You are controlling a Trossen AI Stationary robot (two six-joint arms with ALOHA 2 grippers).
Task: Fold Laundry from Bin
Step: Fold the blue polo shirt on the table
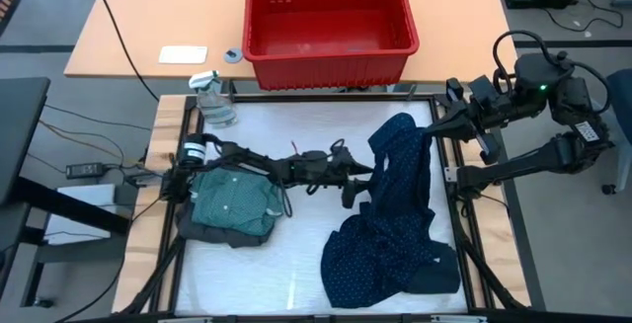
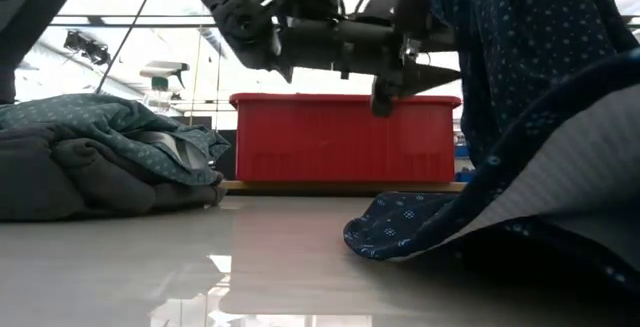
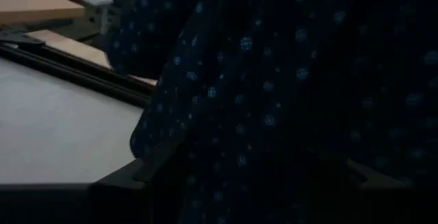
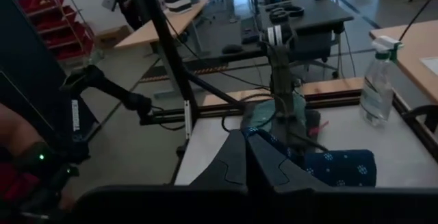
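**A:** Laundry first, then: where's the navy dotted shirt (image 1: 393,219) sitting compared with the red bin (image 1: 329,24)?

**B:** Below the bin and off toward its right-hand end, out on the white mat (image 1: 247,283). Its long axis runs away from the bin, one end pulled up toward the right gripper (image 1: 432,128), the rest heaped farther off.

**A:** Which arm is nearer?

**B:** Both touch it. The right gripper is pinched shut on the upper corner (its own camera shows dotted cloth between the closed fingers). The left gripper (image 1: 357,187) reaches across from the bin's left side, jaws part open, and meets the shirt's near edge; its wrist view is filled with dotted fabric, so the cloth lies straight ahead of it. I'd judge a left-hand grab on that edge comes next.

**A:** Anything in the way?

**B:** The folded pile (image 1: 230,202), teal-green shirt on a dark grey piece, sits under the left arm, well left of the navy one. A spray bottle (image 1: 214,99) stands near the bin's left corner, apart from everything. The bin itself looks empty.
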